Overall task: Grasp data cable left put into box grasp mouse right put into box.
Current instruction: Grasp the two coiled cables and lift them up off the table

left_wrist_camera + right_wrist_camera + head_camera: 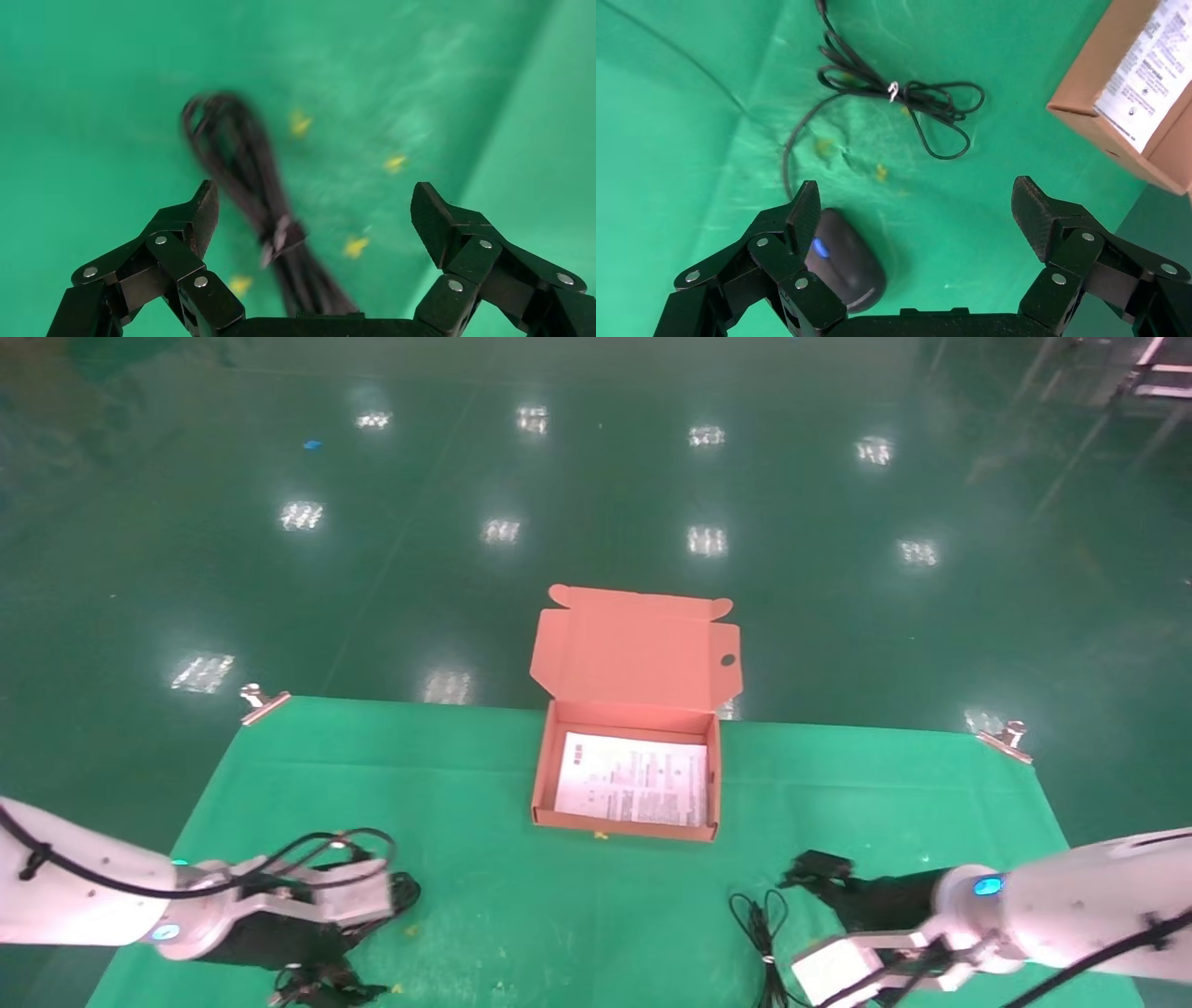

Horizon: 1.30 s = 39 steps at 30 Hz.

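The orange-brown box [622, 828] stands open at the table's middle back, lid [633, 645] upright, white printed sheet inside. My left gripper [314, 210] is open and hovers over the data cable [242, 165], a thick black bundle lying on the green cloth between the fingers, nearer one finger [200, 214]. In the head view that gripper [317, 980] is at the front left. My right gripper [916, 203] is open at the front right [819, 873]. The black mouse [842, 260] lies beside one finger [807, 210], off centre. Its thin cord [905, 95] is bunched beyond it.
Green cloth [559, 915] covers the table, held by metal clamps at the far corners [264, 700] [1004, 738]. Small yellow specks [355, 246] lie on the cloth. A corner of the box [1116, 119] shows in the right wrist view. Shiny green floor lies beyond.
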{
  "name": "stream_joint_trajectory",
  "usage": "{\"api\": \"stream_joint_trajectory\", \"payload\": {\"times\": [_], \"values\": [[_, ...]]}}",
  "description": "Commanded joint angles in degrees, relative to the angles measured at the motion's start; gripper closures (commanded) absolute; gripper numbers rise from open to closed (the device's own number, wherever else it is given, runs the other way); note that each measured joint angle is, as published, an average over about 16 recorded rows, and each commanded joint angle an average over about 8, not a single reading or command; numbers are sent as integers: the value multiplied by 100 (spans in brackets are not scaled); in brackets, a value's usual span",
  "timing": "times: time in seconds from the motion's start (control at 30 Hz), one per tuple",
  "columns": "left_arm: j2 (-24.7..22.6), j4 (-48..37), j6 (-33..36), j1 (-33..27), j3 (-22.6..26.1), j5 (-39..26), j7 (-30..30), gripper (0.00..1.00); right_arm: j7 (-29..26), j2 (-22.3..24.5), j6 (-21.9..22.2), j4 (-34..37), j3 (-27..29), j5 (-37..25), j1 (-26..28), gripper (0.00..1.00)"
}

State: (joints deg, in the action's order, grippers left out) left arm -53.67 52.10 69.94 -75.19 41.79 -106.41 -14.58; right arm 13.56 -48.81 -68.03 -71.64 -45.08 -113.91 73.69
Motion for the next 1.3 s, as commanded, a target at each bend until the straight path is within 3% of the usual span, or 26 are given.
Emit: {"api": "stream_joint_trajectory", "payload": {"times": [0.03,0.27,0.67,0.73,0.8,0.93,0.97,1.0,1.07,1.3], "values": [[-81,-278,-232,18,22,-185,-158,0,240,-83,300,71,-39,-97,-141,0],[-38,-608,-619,99,-57,-323,-580,0,1325,-449,834,798,-102,94,-228,0],[-82,-917,-744,148,-54,-377,-661,0,2855,-933,1043,2167,-141,554,-112,0],[-110,-990,-750,144,-50,-375,-633,0,2988,-980,1059,2318,-130,615,-104,14],[-134,-1048,-750,138,-47,-367,-602,17,3076,-1013,1071,2423,-122,653,-95,39],[-169,-1140,-760,138,-46,-346,-513,67,3185,-1064,1096,2589,-113,711,-79,89],[-174,-1154,-762,140,-47,-340,-499,80,3198,-1072,1100,2613,-112,718,-76,97],[-178,-1165,-766,141,-48,-336,-491,92,3206,-1078,1104,2631,-112,724,-75,100],[-184,-1185,-771,145,-50,-329,-476,100,3221,-1089,1112,2665,-111,736,-72,100],[-180,-1164,-761,141,-52,-324,-496,100,3200,-1074,1099,2623,-109,734,-70,100]]}}
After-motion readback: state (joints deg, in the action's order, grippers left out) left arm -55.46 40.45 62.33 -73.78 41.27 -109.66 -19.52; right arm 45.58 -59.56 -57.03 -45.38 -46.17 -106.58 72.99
